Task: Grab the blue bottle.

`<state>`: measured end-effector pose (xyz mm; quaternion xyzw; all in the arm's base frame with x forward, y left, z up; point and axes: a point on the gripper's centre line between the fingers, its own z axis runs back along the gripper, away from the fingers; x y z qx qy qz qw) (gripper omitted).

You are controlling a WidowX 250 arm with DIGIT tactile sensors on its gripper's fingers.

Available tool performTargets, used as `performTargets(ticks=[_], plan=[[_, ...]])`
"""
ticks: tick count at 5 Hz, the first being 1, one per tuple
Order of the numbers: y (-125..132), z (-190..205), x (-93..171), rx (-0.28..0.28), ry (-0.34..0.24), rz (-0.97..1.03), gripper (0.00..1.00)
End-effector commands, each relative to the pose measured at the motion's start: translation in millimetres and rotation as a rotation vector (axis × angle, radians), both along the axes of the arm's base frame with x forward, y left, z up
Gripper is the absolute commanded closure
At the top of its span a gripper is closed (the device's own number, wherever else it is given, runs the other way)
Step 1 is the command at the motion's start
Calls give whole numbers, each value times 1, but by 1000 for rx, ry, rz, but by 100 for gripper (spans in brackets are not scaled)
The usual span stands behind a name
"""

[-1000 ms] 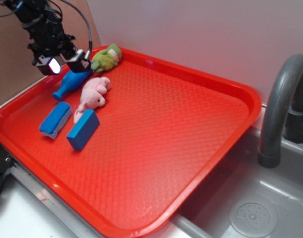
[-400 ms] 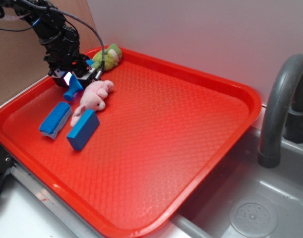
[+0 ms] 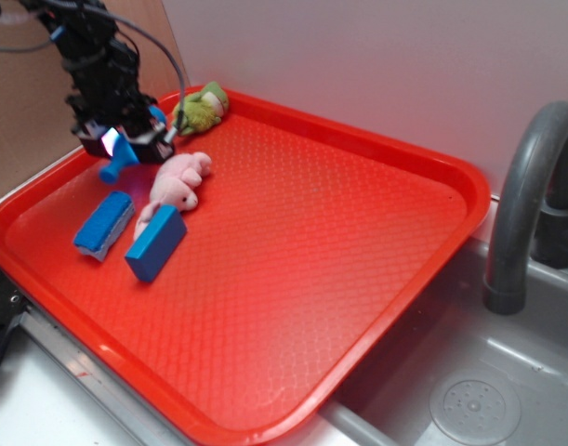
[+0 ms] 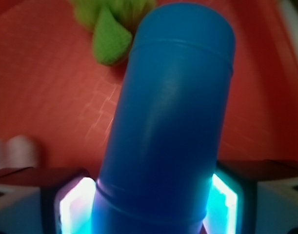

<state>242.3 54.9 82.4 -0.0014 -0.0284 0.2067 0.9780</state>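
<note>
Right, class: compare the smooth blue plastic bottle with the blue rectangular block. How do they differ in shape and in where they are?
The smooth blue plastic bottle is round-bodied with a narrow neck; the blue rectangular block is flat-sided and boxy. The bottle sits clamped between the fingers of the gripper near the red tray's back corner; the block lies free on the tray, beside the pink plush toy. Both are bright blue.

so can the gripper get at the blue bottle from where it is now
Yes, it looks so already: the gripper sits closed around the blue bottle, one finger on each side, nothing between them.
</note>
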Motion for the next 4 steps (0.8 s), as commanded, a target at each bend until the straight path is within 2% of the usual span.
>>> performTargets(ticks=[1, 2, 3, 4], plan=[[-44, 117, -8, 2, -90, -134, 100], [-69, 157, -13, 13, -134, -321, 100], [-80, 175, -15, 11, -197, -357, 100], [-80, 165, -11, -36, -202, -353, 100]])
